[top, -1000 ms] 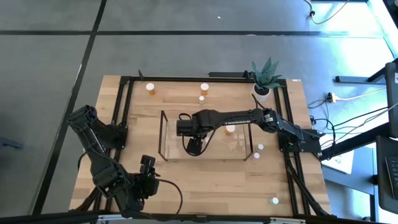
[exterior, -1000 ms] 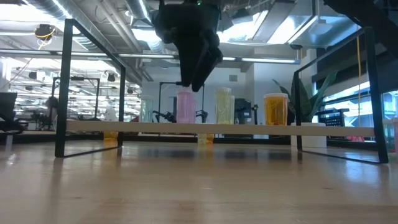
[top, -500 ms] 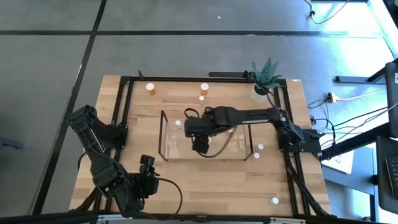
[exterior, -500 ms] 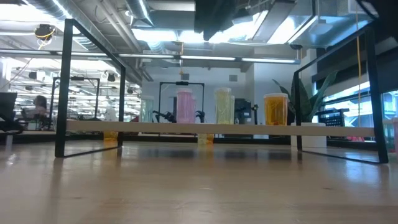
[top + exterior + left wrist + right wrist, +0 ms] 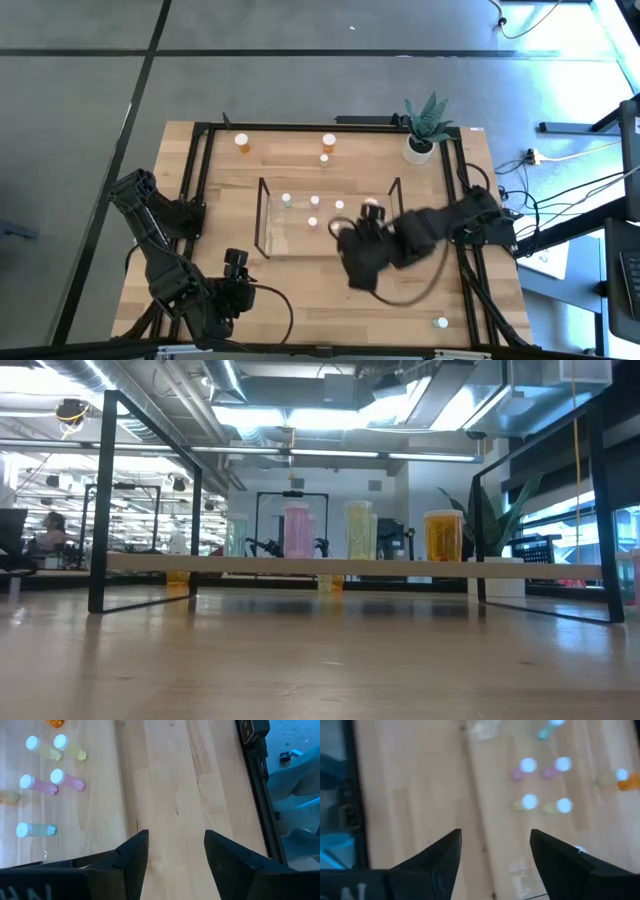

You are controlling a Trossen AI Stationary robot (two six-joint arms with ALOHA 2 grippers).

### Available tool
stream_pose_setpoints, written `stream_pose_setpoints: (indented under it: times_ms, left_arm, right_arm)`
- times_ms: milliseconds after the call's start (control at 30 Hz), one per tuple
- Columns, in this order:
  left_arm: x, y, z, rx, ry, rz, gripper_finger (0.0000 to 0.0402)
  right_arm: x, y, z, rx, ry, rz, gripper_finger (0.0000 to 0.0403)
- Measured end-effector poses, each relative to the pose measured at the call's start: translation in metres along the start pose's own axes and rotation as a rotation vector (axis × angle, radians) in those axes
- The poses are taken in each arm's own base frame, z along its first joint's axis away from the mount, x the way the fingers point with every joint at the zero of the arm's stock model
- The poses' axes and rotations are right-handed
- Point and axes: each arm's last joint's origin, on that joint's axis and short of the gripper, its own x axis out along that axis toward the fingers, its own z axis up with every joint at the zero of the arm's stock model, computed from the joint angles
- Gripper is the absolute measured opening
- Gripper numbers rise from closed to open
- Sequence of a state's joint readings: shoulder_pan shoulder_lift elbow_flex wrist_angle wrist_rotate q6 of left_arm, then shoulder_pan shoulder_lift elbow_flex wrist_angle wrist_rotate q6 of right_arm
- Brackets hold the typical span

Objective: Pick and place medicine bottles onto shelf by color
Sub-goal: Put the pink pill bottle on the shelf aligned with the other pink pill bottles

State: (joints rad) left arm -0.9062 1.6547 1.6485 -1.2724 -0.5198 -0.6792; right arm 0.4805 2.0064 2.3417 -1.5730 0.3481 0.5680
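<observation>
fingers: two dark fingers [image 5: 435,865] stand apart, nothing between them
table: pale wood [image 5: 415,785] fills most of the view
bottles: white-capped, blurred; two pinkish [image 5: 528,766], two yellow-green [image 5: 530,801], one orange [image 5: 630,781] at the edge
frame: black rail [image 5: 351,795] along one side

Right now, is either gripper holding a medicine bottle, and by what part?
Neither. The right gripper is open and empty near the shelf; the left gripper is open over bare table.

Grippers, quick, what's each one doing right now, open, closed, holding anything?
Left gripper: open, empty, parked near the table's front-left corner.
Right gripper: open, empty, over the shelf's front edge.
</observation>
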Motion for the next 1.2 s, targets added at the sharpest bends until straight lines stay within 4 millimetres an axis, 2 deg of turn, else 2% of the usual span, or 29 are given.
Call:
stream_pose_setpoints:
  times_ms: [233,467,600,800,933,1200]
  left_arm:
    - [0.0,0.0,0.0,-0.025,-0.001,0.001,0.0185]
    - [-0.001,-0.001,-0.001,-0.06,-0.016,0.011,0.0185]
    - [-0.002,-0.003,-0.002,-0.068,-0.019,0.009,0.0185]
    - [-0.006,-0.008,-0.005,-0.068,-0.043,0.017,0.0186]
    - [-0.009,-0.012,-0.009,-0.051,-0.06,0.022,0.0185]
    - [-0.012,-0.016,-0.012,-0.034,-0.068,0.014,0.0186]
  right_arm:
    - [-0.02,0.043,-0.03,0.021,-0.019,0.06,0.0237]
    - [-0.035,0.073,-0.059,0.135,-0.052,0.073,0.0237]
    - [-0.031,0.087,-0.076,0.173,-0.031,0.055,0.0237]
    - [-0.011,0.106,-0.11,0.223,0.041,-0.022,0.0237]
    - [-0.011,0.104,-0.132,0.363,0.075,-0.052,0.0237]
    - [-0.019,0.071,-0.16,0.699,0.137,-0.109,0.0237]
